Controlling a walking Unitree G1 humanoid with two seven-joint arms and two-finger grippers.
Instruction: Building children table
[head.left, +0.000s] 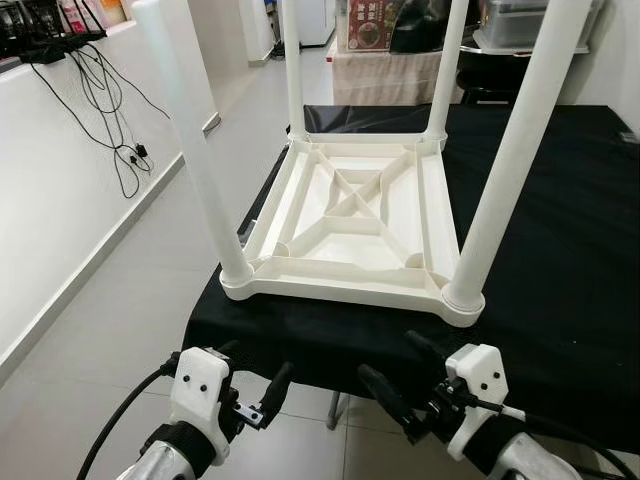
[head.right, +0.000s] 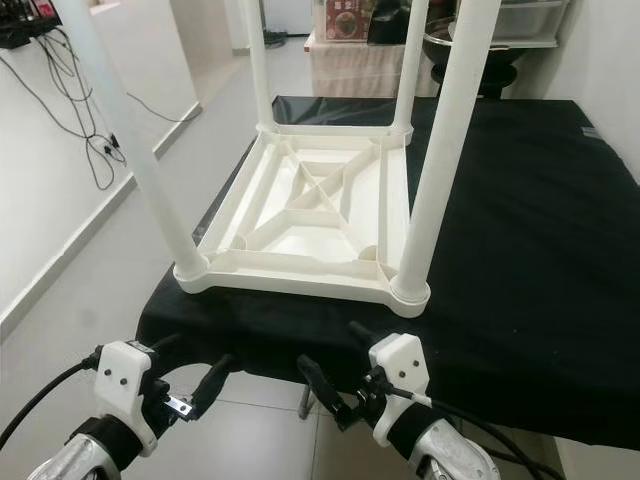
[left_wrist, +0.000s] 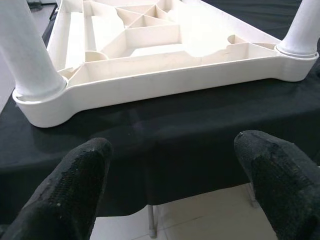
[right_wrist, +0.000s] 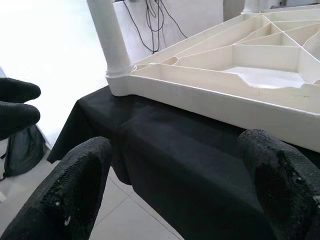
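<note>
In the left eye view you see one white plastic table (head.left: 350, 215) lying upside down at the centre of the frame on a black cloth (head.left: 560, 240), with four legs (head.left: 515, 150) standing up from its corners. Along the bottom edge sit your two grippers, the left gripper (head.left: 258, 385) at lower left and the right gripper (head.left: 405, 385) at lower right, both short of the cloth's near edge, over the tiled floor (head.left: 110, 330). Cables (head.left: 110, 110) hang on the wall at upper left.

In the left wrist view, two black fingers (left_wrist: 70, 190) stand wide apart and hold nothing; the table's near rim lies beyond them.

In the right wrist view, its two fingers (right_wrist: 75, 195) are equally spread and empty, with one leg at the upper left.
</note>
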